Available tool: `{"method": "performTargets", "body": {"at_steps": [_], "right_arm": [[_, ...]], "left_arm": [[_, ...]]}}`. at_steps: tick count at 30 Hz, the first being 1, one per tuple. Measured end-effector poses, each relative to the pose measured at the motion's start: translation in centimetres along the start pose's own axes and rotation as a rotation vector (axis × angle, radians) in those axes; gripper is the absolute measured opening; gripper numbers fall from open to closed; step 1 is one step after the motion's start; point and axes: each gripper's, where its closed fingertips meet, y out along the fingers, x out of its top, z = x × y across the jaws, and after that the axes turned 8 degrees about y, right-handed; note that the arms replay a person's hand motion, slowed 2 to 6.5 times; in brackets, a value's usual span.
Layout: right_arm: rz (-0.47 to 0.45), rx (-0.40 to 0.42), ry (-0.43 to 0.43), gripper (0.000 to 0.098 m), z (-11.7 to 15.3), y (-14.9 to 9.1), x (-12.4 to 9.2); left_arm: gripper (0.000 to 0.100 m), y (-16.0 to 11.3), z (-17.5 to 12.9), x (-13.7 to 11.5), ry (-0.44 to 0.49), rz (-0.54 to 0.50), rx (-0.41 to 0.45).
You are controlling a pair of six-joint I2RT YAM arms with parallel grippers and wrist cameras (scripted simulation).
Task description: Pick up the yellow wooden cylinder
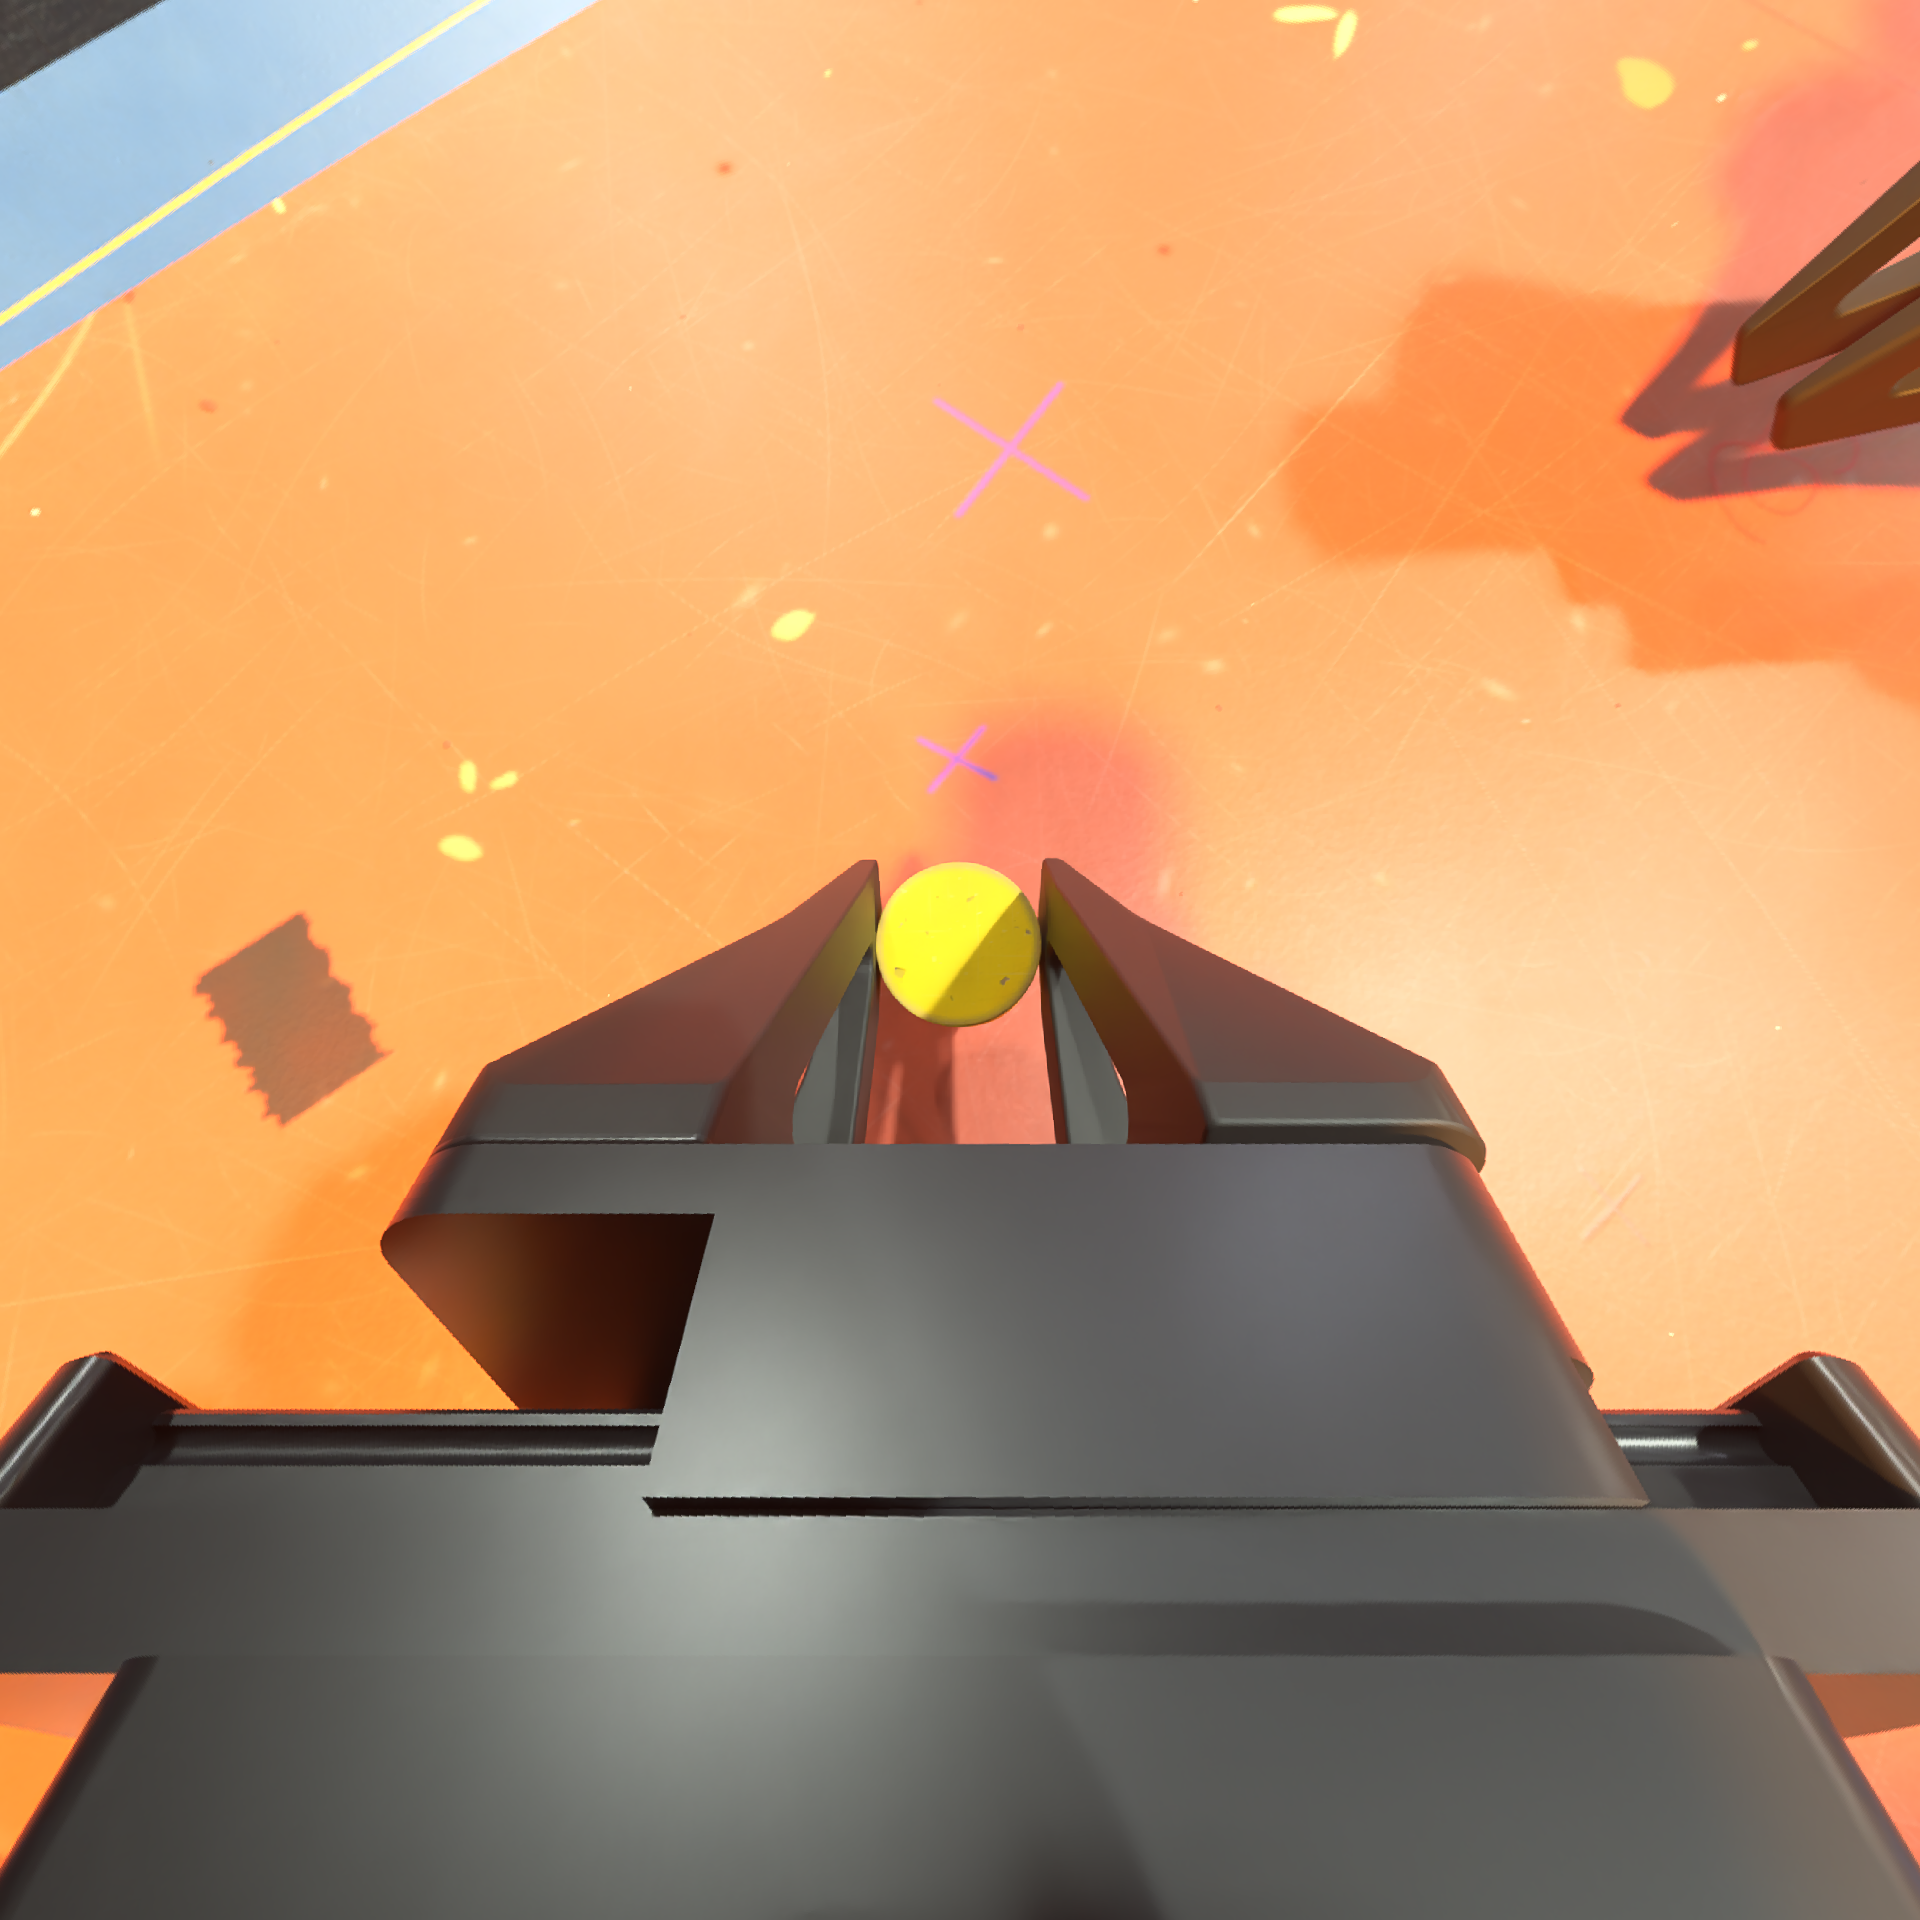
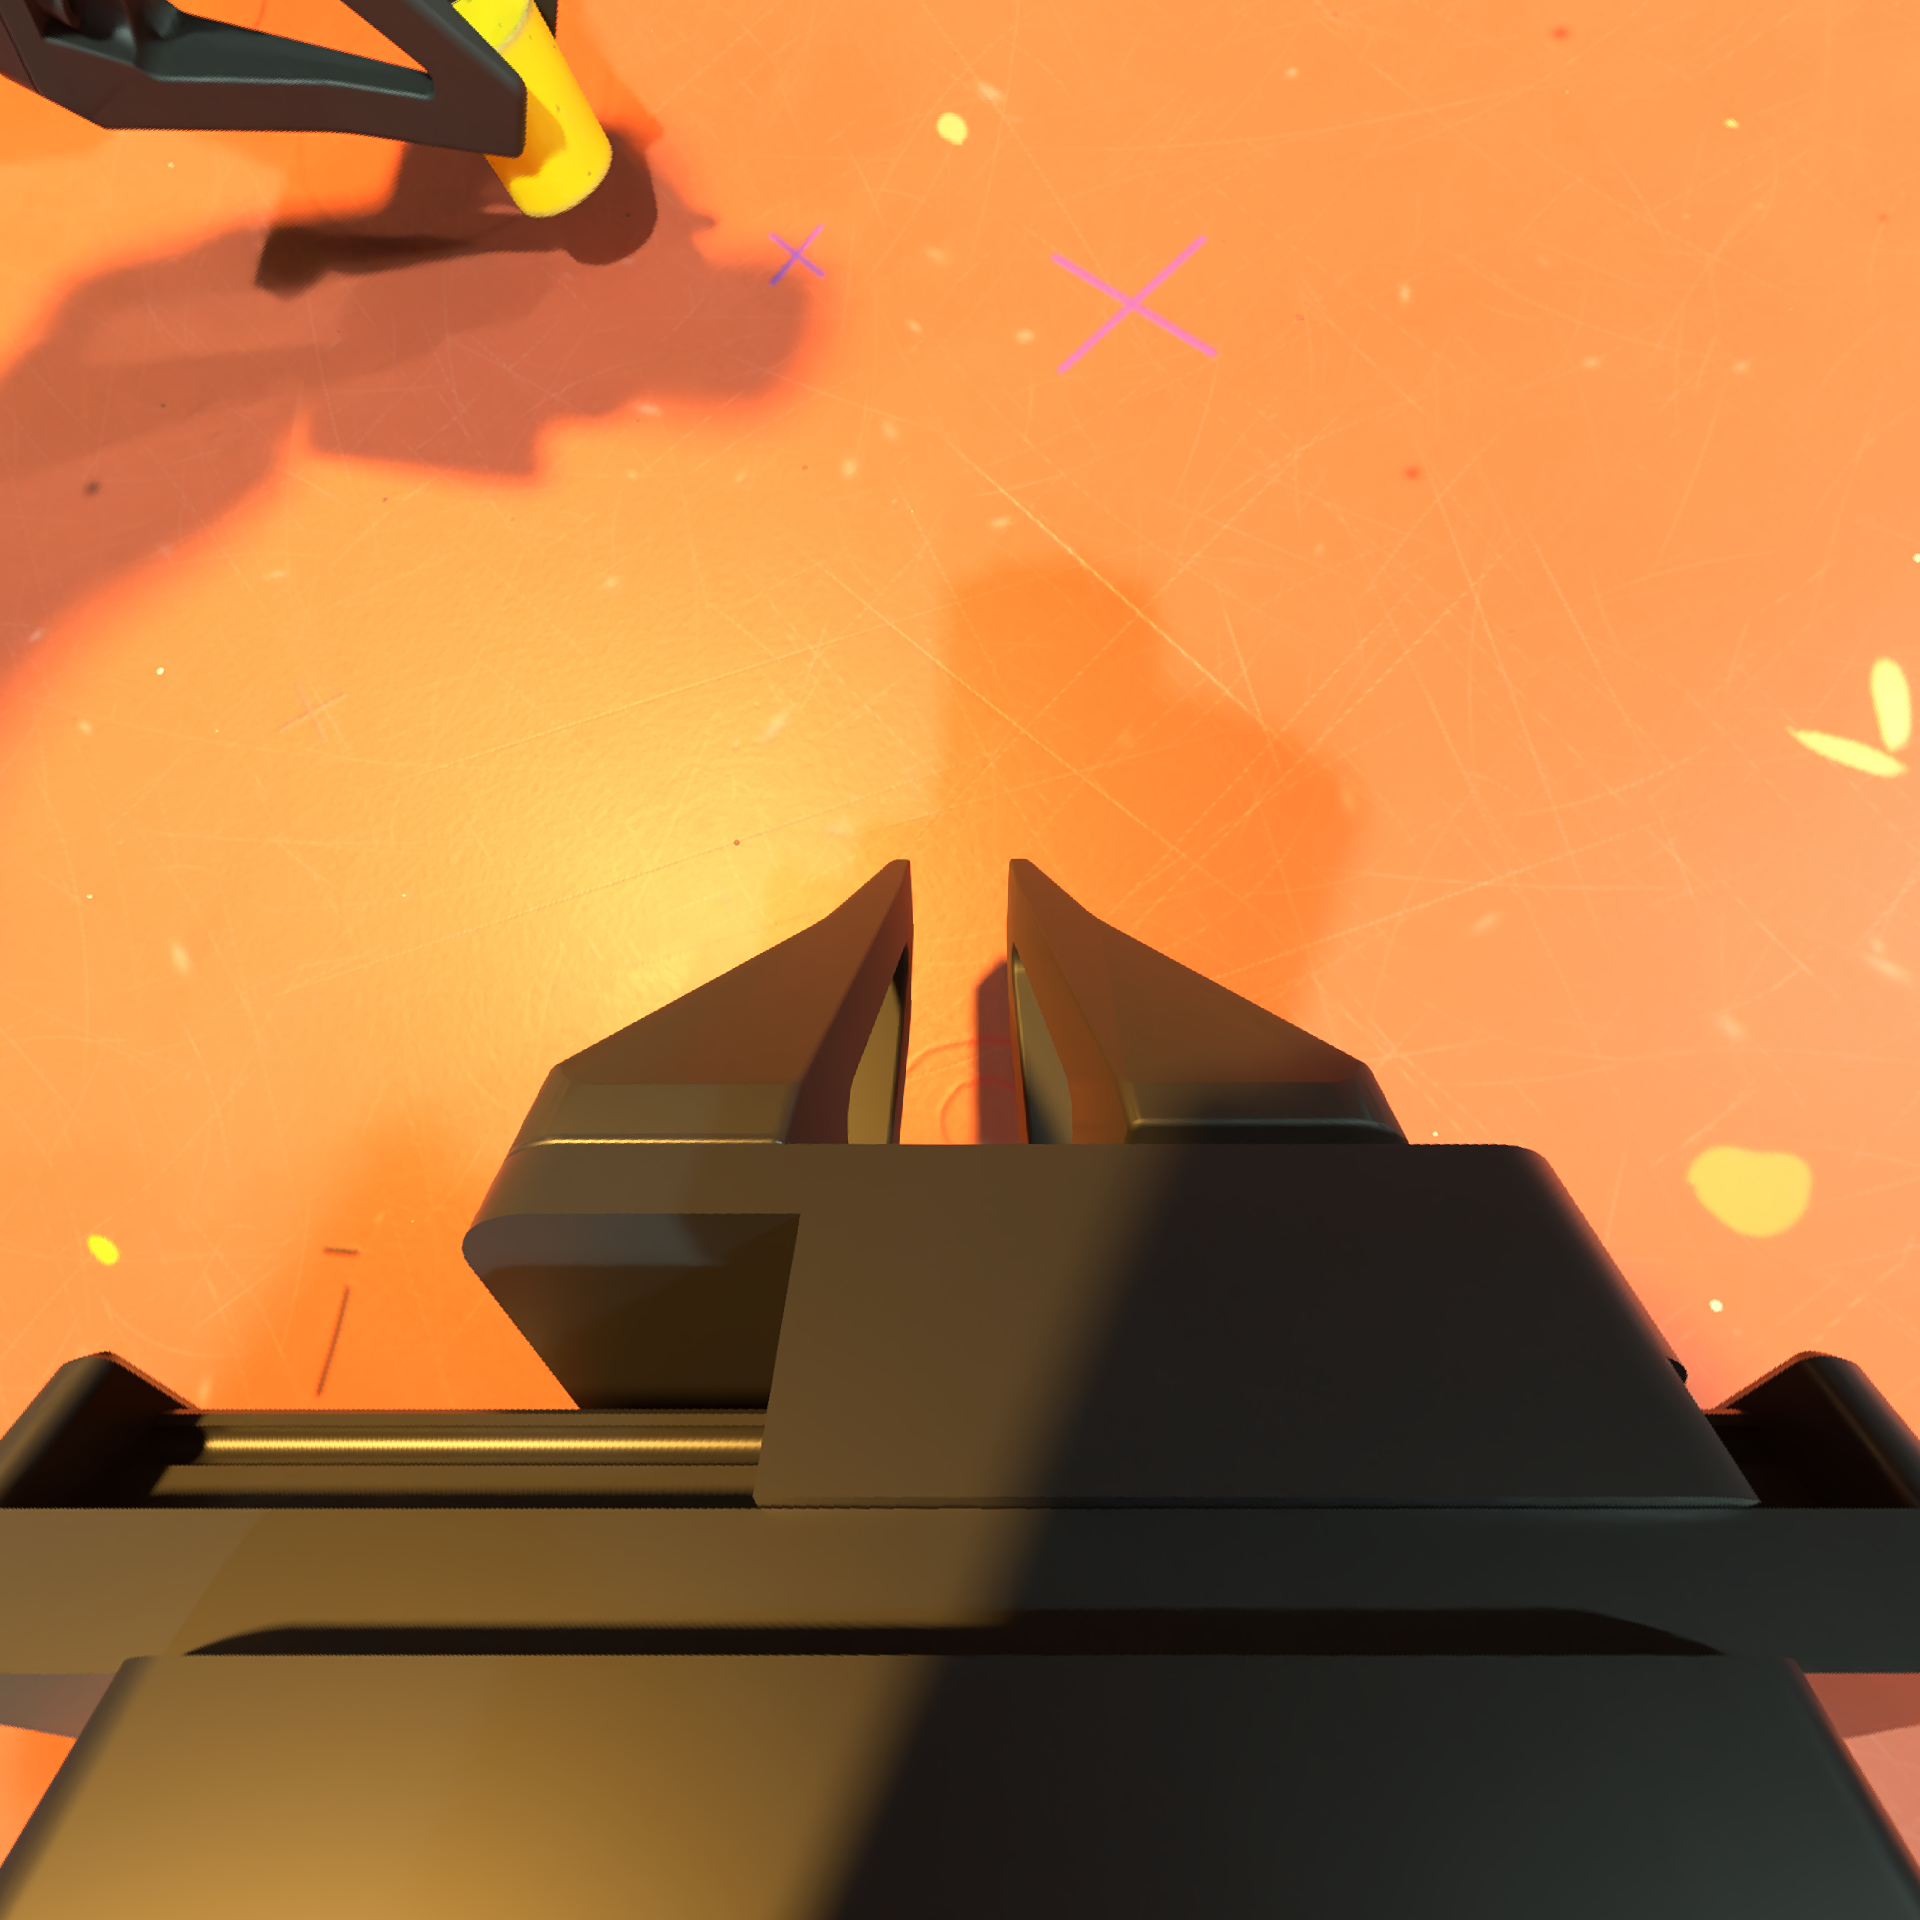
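The yellow wooden cylinder (image 1: 956, 945) shows end-on between the two dark fingers of my left gripper (image 1: 958, 868), which is shut on it. In the right wrist view the same cylinder (image 2: 556, 135) hangs tilted at the top left, held by a left finger (image 2: 457, 94), with its lower end close over its shadow on the orange table (image 2: 623, 727). I cannot tell whether it touches the table. My right gripper (image 2: 959, 868) is empty, its jaws nearly together over bare table. Its fingers also show at the right edge of the left wrist view (image 1: 1839, 343).
A large pink cross (image 1: 1010, 449) and a small one (image 1: 956, 758) are marked on the table ahead of the left gripper. A dark serrated patch (image 1: 286, 1018) lies to the left. A blue strip with a yellow line (image 1: 156, 156) borders the table at the far left.
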Motion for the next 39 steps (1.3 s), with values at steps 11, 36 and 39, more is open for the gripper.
{"method": "performTargets", "body": {"at_steps": [11, 36, 39], "right_arm": [[-0.002, 0.010, 0.005, 0.0158, 0.2, 0.0, -0.1], [-0.004, 0.007, 0.042, 0.0157, 0.0, -0.8, -0.9], [-0.007, 0.006, 0.051, 0.0158, -0.1, -0.9, -1.0]], "left_arm": [[0.026, -0.2, -1.1, 1.3, 0.017, -0.070, -0.053], [0.026, 1.3, -2.8, 2.4, 0.059, -0.078, -0.103], [0.026, 1.5, -2.7, 2.6, 0.058, -0.078, -0.102]]}}
